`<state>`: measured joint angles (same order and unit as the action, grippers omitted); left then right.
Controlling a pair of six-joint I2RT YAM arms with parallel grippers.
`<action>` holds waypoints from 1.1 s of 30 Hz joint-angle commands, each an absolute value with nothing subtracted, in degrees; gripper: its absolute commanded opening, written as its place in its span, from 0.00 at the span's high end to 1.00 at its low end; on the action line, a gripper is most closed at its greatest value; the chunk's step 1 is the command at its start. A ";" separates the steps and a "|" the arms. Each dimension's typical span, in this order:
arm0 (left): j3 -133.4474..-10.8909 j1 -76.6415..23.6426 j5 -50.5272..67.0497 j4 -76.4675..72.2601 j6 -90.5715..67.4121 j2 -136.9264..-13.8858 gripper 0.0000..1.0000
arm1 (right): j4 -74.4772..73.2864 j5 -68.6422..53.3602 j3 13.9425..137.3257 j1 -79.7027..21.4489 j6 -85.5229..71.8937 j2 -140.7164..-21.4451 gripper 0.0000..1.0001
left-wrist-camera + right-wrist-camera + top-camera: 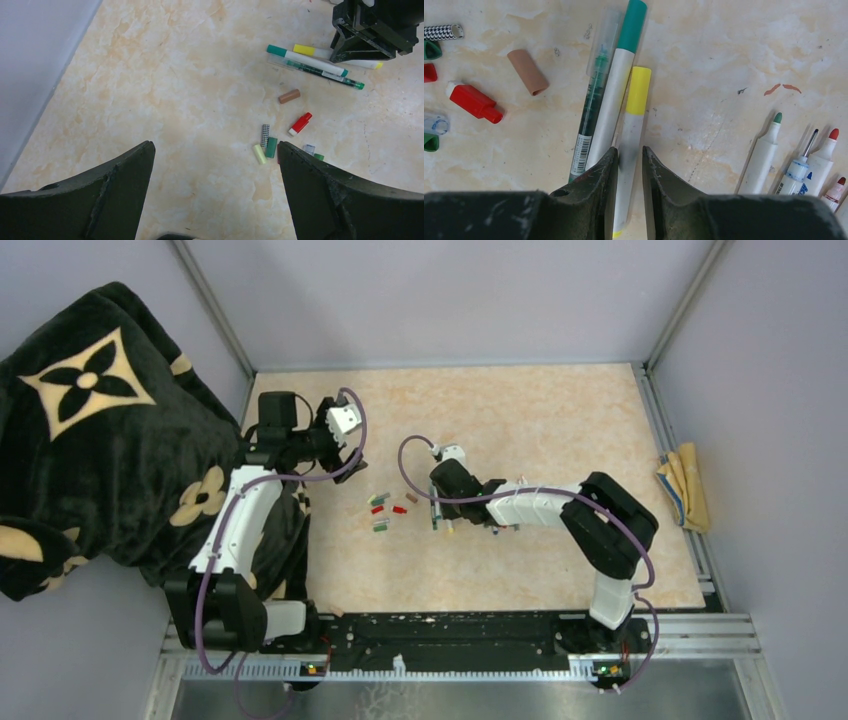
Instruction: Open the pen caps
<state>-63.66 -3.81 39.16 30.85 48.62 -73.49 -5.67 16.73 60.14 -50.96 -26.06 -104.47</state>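
Yellow-capped pen (631,131) clamped by its barrel between the right gripper's (629,156) jaws at lower centre, yellow cap (639,90) seen fitted on, left gripper (215,150) held spread wide, brown cap (289,96) and red cap (300,123) laid loose at centre right.

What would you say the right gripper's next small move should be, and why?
Probably lift the yellow pen slightly: the right gripper is shut on its barrel, its yellow cap is on, and the open left gripper needs room to take that cap.
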 commanded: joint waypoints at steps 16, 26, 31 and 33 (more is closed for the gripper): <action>-59.67 -5.62 50.89 42.50 61.76 -80.24 0.01 | -3.20 14.00 54.64 -48.83 -26.16 -94.76 1.00; -57.57 -11.95 45.55 41.95 65.12 -80.66 0.01 | -6.72 -3.58 56.28 -43.62 -24.34 -87.22 1.00; -58.87 -12.71 46.83 43.09 65.93 -80.87 0.01 | -9.18 -15.12 59.33 -43.20 -23.77 -88.01 1.00; -58.93 -13.42 46.93 43.54 66.89 -80.69 0.01 | -9.57 -19.90 60.25 -43.32 -23.97 -88.83 1.00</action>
<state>-57.80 -12.34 45.21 41.65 63.92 -80.29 -8.25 -7.66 55.99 -43.35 -24.93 -88.79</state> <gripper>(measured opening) 0.987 0.132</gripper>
